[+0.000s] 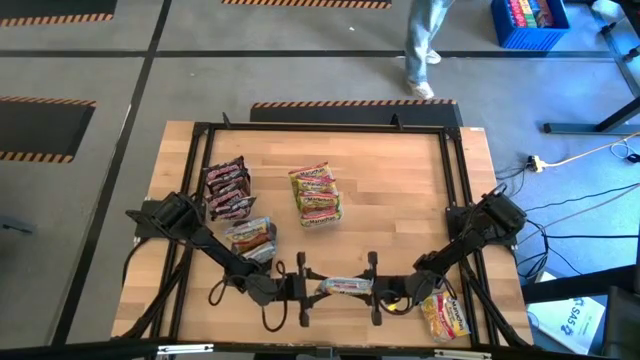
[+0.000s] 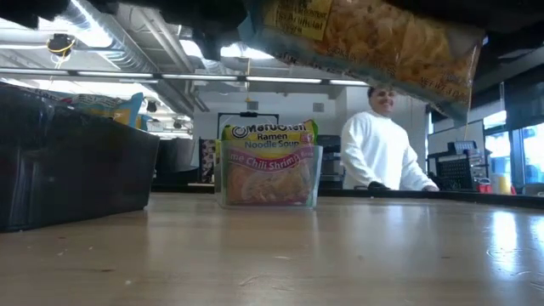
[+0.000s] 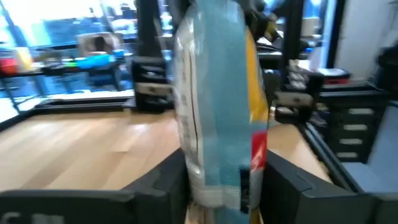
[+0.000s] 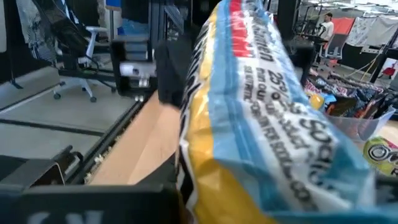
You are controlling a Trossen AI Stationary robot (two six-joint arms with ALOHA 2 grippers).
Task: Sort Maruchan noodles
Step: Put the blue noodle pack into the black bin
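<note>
A pale blue and yellow noodle packet (image 1: 345,286) hangs above the table's near middle, between my two grippers. My left gripper (image 1: 308,288) is opening at its left end and my right gripper (image 1: 378,288) is shut on its right end. In the low view the packet (image 2: 374,42) shows overhead, clear of the table. Maroon packets (image 1: 227,190) lie stacked at the far left, and yellow-green ones (image 1: 316,195) stand in a clear tray (image 2: 223,183) at mid table. A silvery-orange stack (image 1: 250,238) lies by the left arm, and a yellow packet (image 1: 443,315) at the near right. My left gripper is releasing the packet's left end (image 3: 211,180) from between its two fingers (image 3: 163,180), coming level from the table's left. The packet stands on edge between them, lifted clear of the table. My right gripper holds the packet's right end (image 4: 205,168), coming level from the table's right. The packet fills the wrist view and hides one finger, so the hold itself is only partly seen. The packet runs from it toward my left gripper, clear of the table.
A dark bin (image 2: 68,161) stands at the left in the low view. A black frame (image 1: 320,128) runs around the table. A person in white (image 2: 382,144) is behind the far edge. Bare wood (image 1: 400,200) lies at the right of mid table.
</note>
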